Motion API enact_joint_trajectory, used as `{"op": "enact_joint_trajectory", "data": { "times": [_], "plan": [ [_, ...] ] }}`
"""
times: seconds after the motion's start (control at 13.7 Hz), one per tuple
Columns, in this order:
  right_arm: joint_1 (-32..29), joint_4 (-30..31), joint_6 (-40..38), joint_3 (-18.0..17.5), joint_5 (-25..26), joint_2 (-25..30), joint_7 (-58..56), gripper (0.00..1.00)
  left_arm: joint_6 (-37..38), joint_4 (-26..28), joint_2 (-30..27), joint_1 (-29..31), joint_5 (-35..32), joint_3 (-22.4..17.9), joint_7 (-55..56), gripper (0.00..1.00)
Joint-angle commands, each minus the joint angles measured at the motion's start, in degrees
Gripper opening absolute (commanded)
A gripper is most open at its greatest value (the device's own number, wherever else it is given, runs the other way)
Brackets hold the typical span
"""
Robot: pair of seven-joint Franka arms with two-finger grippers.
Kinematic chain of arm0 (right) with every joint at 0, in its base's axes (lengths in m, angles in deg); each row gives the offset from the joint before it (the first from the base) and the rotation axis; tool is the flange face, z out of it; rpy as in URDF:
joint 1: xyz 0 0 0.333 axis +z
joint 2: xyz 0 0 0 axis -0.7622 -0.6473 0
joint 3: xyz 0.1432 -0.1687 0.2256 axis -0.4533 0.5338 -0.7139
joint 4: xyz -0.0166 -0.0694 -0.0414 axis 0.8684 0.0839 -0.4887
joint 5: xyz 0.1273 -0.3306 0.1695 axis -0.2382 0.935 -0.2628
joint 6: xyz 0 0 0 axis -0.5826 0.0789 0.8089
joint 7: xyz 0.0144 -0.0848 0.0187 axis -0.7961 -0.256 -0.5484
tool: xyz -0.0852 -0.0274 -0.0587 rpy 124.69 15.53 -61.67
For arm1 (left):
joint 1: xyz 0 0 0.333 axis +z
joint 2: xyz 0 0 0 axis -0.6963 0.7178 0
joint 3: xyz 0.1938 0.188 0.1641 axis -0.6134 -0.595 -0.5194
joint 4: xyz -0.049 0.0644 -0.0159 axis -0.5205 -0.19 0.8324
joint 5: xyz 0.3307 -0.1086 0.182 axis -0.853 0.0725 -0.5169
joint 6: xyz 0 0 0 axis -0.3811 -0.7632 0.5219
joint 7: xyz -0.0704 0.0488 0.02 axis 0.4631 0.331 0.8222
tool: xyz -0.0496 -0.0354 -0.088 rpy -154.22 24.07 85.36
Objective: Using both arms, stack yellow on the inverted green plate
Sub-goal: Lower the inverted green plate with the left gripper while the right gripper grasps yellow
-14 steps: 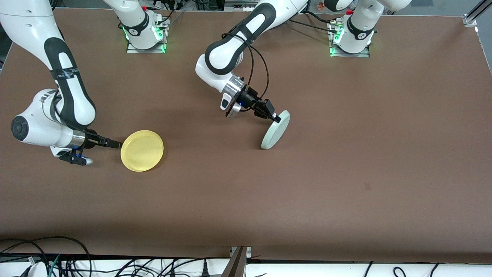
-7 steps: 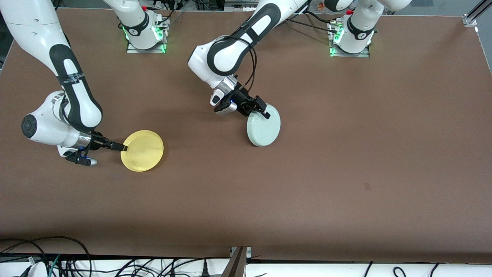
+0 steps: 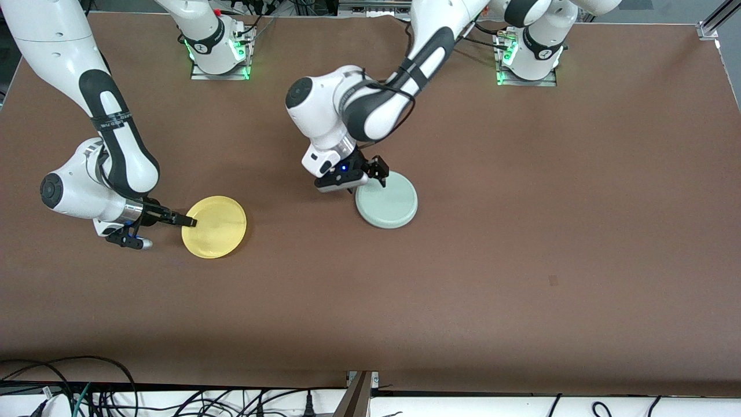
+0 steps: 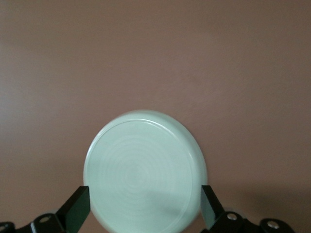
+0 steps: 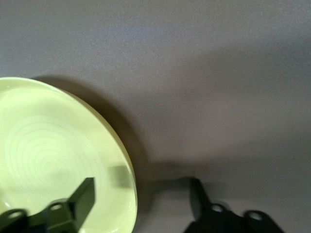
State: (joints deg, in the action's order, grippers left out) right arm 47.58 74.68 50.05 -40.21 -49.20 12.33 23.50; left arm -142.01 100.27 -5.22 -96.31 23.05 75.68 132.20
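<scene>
The pale green plate (image 3: 386, 201) lies upside down and flat on the brown table near the middle; in the left wrist view (image 4: 145, 167) its ringed underside faces up. My left gripper (image 3: 369, 178) hangs over the plate's edge on the robots' side, open, with one finger (image 4: 77, 209) at each side of the plate (image 4: 144, 208). The yellow plate (image 3: 215, 226) lies right way up toward the right arm's end. My right gripper (image 3: 189, 221) is open at its rim (image 5: 141, 196), one finger (image 5: 83, 195) over the plate's inside (image 5: 43, 155), the other outside it.
Both arm bases (image 3: 219, 49) (image 3: 529, 55) stand along the table's robot side. Cables (image 3: 87, 388) hang below the edge nearest the front camera. A small dark mark (image 3: 553, 281) is on the table toward the left arm's end.
The left arm turned the green plate from standing on edge to lying flat upside down, and its fingers now stand apart. The right gripper crept forward over the yellow plate's rim.
</scene>
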Motion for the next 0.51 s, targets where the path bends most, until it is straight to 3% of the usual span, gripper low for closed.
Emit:
{"op": "enact_joint_trajectory", "data": {
  "times": [0.0, 0.29, 0.44],
  "plan": [
    [-0.47, 0.88, 1.15, -0.53, -1.50, 0.30, -2.61, 0.41, -3.34, -0.19, -2.07, 3.47, 7.51, 0.47, 2.32, 1.00],
    [-0.47, 0.79, 1.15, -0.53, -1.50, 0.39, -2.61, 0.06, -1.26, 1.90, -9.97, 10.78, 11.32, 0.47, 0.22, 1.00],
    [-0.47, 0.70, 0.89, -0.53, -1.50, 0.47, -2.53, 0.00, 2.96, 2.27, -12.52, 13.48, 11.05, -0.23, -2.23, 1.00]
  ]
}}
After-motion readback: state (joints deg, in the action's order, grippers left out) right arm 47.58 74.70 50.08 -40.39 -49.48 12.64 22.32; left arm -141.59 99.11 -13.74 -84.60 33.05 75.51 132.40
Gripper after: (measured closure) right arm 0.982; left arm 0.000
